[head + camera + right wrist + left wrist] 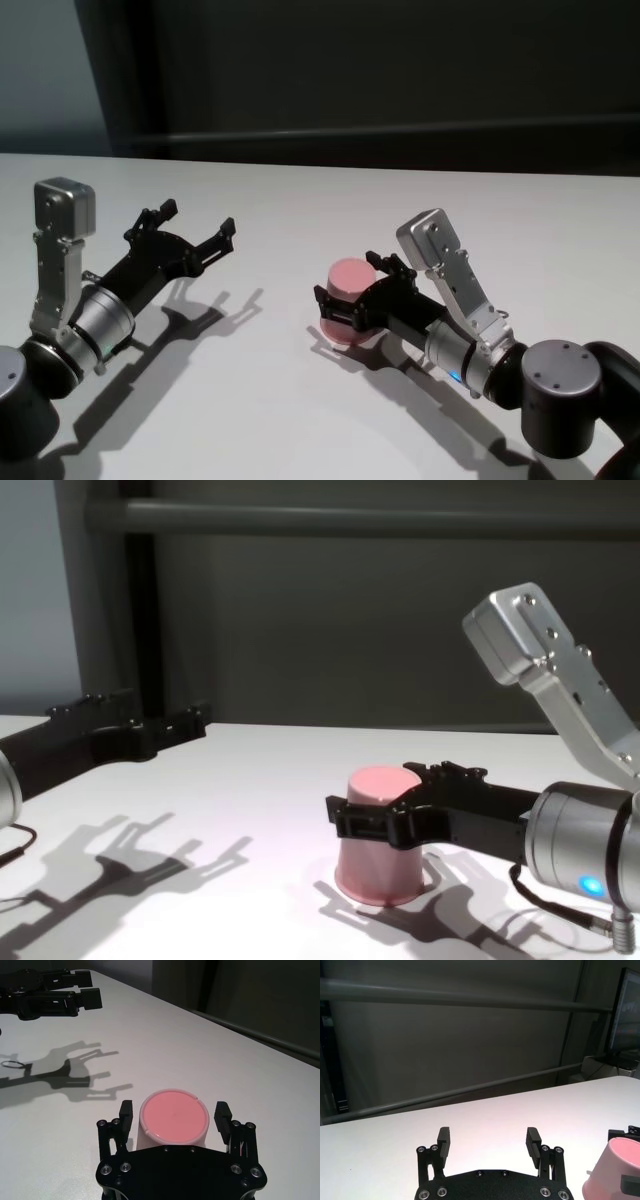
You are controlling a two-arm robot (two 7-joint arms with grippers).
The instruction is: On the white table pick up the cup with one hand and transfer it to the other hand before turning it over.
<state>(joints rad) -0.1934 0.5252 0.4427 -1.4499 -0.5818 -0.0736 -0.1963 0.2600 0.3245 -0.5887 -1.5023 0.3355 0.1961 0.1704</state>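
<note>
Lab: bare white table (330,200), dark railed wall (470,1035).

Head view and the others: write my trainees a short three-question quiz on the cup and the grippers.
1. Which gripper is at the cup?
2. True or false: the cup is lifted off the table.
3. The left gripper is: A open and empty; B shut on the cup; C out of view.
Key: 1 the right gripper; 2 false; 3 A.
</note>
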